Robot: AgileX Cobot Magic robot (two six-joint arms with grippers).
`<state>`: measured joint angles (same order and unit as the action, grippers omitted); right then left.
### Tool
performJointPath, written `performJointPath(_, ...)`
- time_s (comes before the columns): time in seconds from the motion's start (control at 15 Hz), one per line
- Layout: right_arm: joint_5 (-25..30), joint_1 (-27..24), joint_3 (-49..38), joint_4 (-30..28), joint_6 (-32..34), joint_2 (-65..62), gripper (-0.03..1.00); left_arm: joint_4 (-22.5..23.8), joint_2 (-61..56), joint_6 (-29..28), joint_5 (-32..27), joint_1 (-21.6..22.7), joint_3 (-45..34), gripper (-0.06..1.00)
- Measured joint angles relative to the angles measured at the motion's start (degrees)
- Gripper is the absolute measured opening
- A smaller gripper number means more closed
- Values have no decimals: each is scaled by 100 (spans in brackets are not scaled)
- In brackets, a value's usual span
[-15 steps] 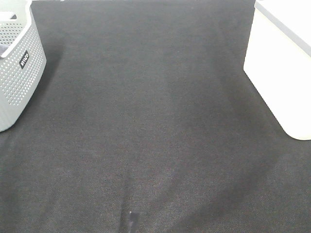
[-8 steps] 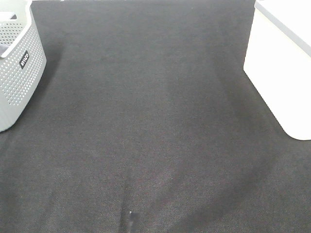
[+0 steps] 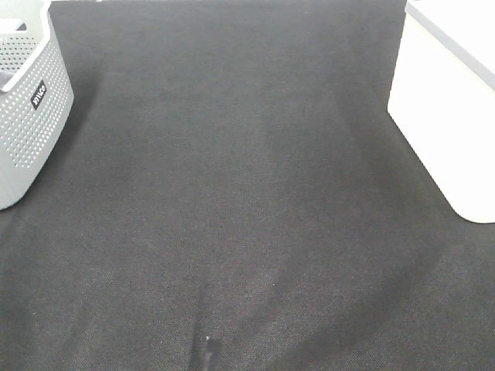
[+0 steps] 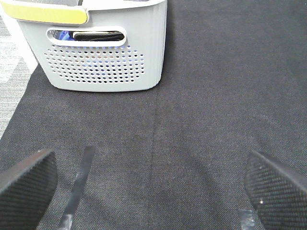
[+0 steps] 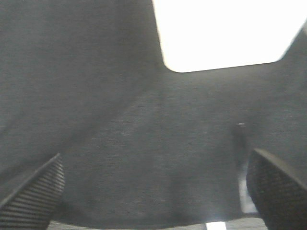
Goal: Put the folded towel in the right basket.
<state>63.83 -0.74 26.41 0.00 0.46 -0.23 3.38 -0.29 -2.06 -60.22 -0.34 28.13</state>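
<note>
Your towel shows in none of the three views, so you get no colour, fold or position for it. Through the handle slot of the grey basket [image 4: 103, 45] the left wrist camera catches dark and blue cloth, too little to say what it is.

White basket [image 3: 452, 100]: right edge of the high view, smooth plain wall, rounded lower corner, overexposed. The right wrist view shows it [image 5: 225, 31] as a bright glare at the top of frame.

Grey basket [image 3: 27, 100]: upper left of the high view, perforated plastic wall, small dark label; the left wrist view adds a yellow strip on its rim.

Both stand on a dark woven mat [image 3: 240, 209], faintly creased. Pale floor shows at the left edge of the left wrist frame.

Left gripper [image 4: 153, 189]: textured black pads [image 4: 26, 184] spread wide, holding nothing, above bare mat. Right gripper [image 5: 153, 189]: the same, frame blurred.
</note>
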Motion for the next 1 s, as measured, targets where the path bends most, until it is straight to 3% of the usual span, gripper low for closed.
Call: performJointPath(1.0,-40,0,-34,229,0,0,98,0,0,0,0,0,0,99)
